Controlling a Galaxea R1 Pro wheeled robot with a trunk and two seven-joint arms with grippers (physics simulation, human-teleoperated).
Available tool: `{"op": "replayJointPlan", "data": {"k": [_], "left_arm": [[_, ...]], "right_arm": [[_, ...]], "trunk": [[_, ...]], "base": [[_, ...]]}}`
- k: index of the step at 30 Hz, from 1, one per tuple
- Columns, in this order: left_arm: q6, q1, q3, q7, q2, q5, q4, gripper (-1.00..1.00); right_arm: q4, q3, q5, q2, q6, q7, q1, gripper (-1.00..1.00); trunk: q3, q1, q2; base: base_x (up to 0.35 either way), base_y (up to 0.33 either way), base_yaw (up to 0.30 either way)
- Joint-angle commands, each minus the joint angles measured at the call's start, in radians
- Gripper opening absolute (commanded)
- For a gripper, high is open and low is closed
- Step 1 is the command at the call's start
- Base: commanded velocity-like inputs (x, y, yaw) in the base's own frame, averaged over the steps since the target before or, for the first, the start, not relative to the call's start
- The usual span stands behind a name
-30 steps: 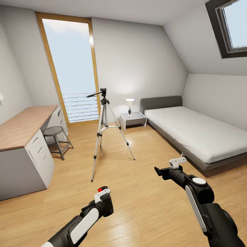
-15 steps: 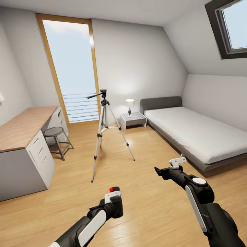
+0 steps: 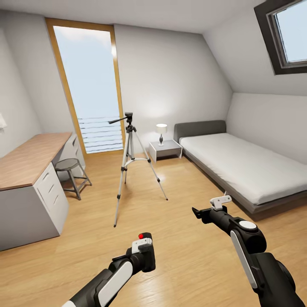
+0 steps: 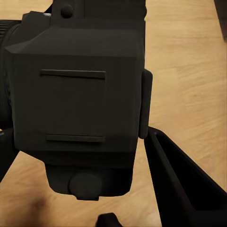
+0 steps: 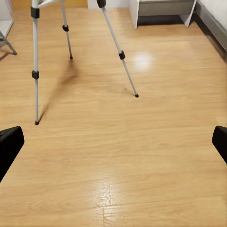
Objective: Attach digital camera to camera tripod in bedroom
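The camera tripod [image 3: 129, 158] stands on the wood floor before the tall window, silver legs spread, black head and pan handle on top; its legs [image 5: 116, 46] also show in the right wrist view. My left gripper [image 3: 145, 251] is low in the foreground, shut on the digital camera [image 3: 146, 256], whose red button faces up. In the left wrist view the black camera body [image 4: 78, 99] sits between the fingers [image 4: 182, 184]. My right gripper [image 3: 200, 212] hangs open over the floor, fingertips [image 5: 9, 144] wide apart and nothing between them.
A wooden desk [image 3: 25, 160] with white drawers runs along the left wall, a grey metal stool [image 3: 72, 172] beside it. The grey-framed bed [image 3: 238, 170] fills the right side. A white nightstand [image 3: 165, 148] with a lamp [image 3: 161, 131] stands behind the tripod.
My left arm has carried the camera to the right and slightly lower. The right arm and the tripod have stayed where they were.
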Motion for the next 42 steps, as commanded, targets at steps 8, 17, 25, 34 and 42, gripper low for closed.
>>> {"op": "replayJointPlan", "data": {"k": [8,17,25,34,42], "left_arm": [[-0.005,-0.001,0.041,0.012,0.010,0.009,0.002,-1.00],[-0.008,-0.001,0.055,0.014,0.012,0.008,0.006,-1.00],[-0.008,-0.001,0.056,0.014,0.013,0.008,0.007,-1.00],[-0.020,0.009,0.085,0.011,0.028,0.014,0.015,-1.00],[-0.020,0.009,0.085,0.011,0.028,0.014,0.015,-1.00]], "right_arm": [[-0.001,-0.001,0.000,0.003,0.053,0.002,-0.006,1.00],[-0.001,-0.001,0.000,0.003,0.069,0.002,-0.008,1.00],[-0.001,-0.001,0.000,0.001,0.069,0.002,-0.007,1.00],[-0.001,-0.004,-0.001,0.000,0.070,0.036,-0.005,1.00],[-0.001,-0.004,-0.001,0.000,0.070,0.052,-0.005,1.00]], "trunk": [[0.014,-0.019,0.034],[0.014,-0.019,0.034],[0.014,-0.019,0.034],[0.014,-0.019,0.034],[0.014,-0.019,0.034]], "base": [[0.000,0.000,-0.098],[0.183,-0.015,-0.243],[0.310,-0.080,-0.071],[0.111,-0.038,-0.006],[0.008,0.000,0.000]]}}
